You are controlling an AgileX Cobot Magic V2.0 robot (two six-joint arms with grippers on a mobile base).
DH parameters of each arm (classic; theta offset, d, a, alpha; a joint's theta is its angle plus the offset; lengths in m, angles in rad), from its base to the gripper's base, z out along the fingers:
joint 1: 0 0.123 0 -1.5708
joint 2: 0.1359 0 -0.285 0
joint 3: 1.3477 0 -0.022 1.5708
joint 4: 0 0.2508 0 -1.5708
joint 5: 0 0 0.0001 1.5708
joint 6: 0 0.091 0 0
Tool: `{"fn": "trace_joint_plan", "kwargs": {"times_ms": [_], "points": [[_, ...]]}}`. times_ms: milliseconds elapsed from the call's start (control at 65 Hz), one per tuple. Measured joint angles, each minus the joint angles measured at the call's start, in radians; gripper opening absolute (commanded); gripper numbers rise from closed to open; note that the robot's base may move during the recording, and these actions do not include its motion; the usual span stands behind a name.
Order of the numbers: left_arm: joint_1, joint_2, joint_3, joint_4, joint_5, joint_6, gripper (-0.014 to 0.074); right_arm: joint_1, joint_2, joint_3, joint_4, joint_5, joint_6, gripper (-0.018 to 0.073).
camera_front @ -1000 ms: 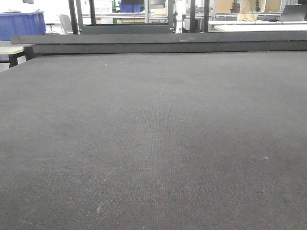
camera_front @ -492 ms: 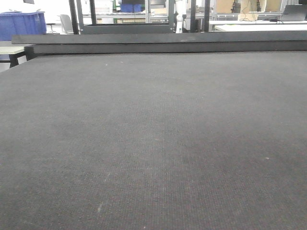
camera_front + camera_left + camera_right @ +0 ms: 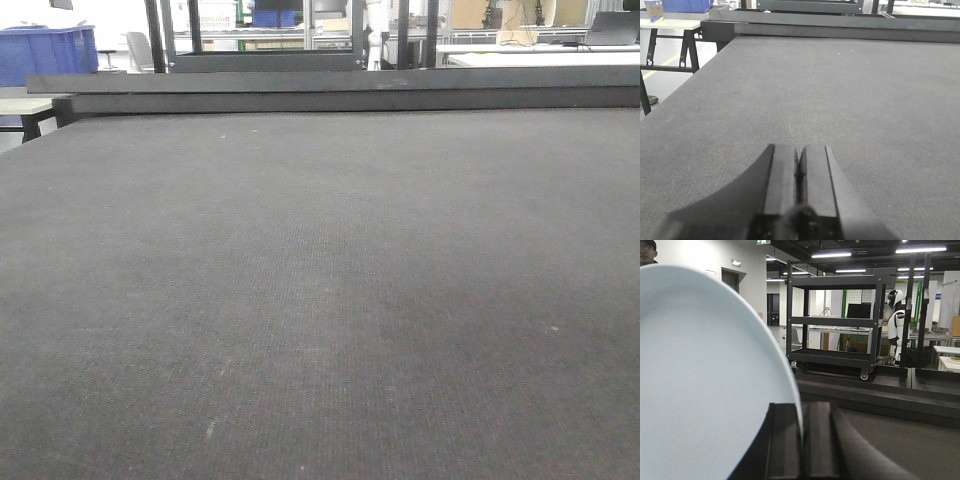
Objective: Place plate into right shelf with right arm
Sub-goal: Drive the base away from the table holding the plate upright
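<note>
Grasp detail: right gripper [image 3: 801, 412], its two black fingers clamped on the rim of one plain white round plate [image 3: 705, 380]. The plate is cut off at the left and bottom edges. Left gripper [image 3: 798, 152], fingers pressed together and holding nothing, sits above the dark grey woven tabletop [image 3: 850, 90]. Beyond stands one black three-tier wheeled cart [image 3: 832, 325].

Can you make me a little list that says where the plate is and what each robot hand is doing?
plate: white, held on edge in the air
right tool: shut on the plate rim
left tool: shut, holding nothing, just over the table
table: dark grey mat
black cart: behind the plate, three shelves
right shelf: not in view
</note>
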Motion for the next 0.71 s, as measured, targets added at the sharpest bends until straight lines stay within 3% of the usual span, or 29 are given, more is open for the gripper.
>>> {"fn": "trace_joint_plan", "kwargs": {"times_ms": [708], "points": [[0.0,0.0,0.0,0.0,0.0,0.0,-0.0047,0.0,0.0,0.0,0.0,0.0,0.0,0.0057]]}}
